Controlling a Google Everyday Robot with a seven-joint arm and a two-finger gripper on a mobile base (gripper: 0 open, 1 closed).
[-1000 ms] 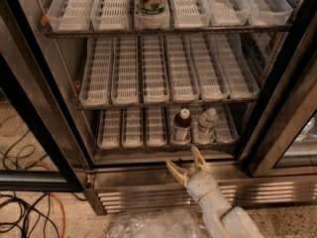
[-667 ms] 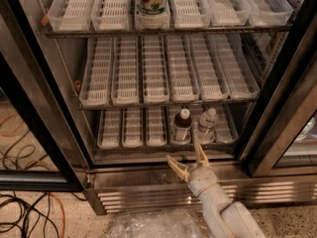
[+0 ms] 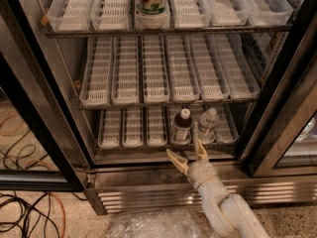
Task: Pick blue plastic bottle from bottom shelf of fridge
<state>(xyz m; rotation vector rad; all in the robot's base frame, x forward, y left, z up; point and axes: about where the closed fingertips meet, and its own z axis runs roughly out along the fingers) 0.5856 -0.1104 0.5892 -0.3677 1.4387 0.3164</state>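
Just below bottom shelf point(image 3: 132, 129), gripper point(image 3: 184, 147) spread wide, nr blue plastic bottle point(image 3: 182, 128); clear bottle point(image 3: 207, 126) beside it

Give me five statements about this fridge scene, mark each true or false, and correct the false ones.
1. The gripper is open and holds nothing. True.
2. The blue plastic bottle lies on its side. False: it stands upright in a lane tray of the bottom shelf.
3. A clear bottle stands next to the blue plastic bottle, on its right in the view. True.
4. The top shelf holds nothing. False: a labelled container stands in one of its trays.
5. The gripper is touching the blue plastic bottle. False: it is in front of the bottom shelf's edge, below the bottle and apart from it.
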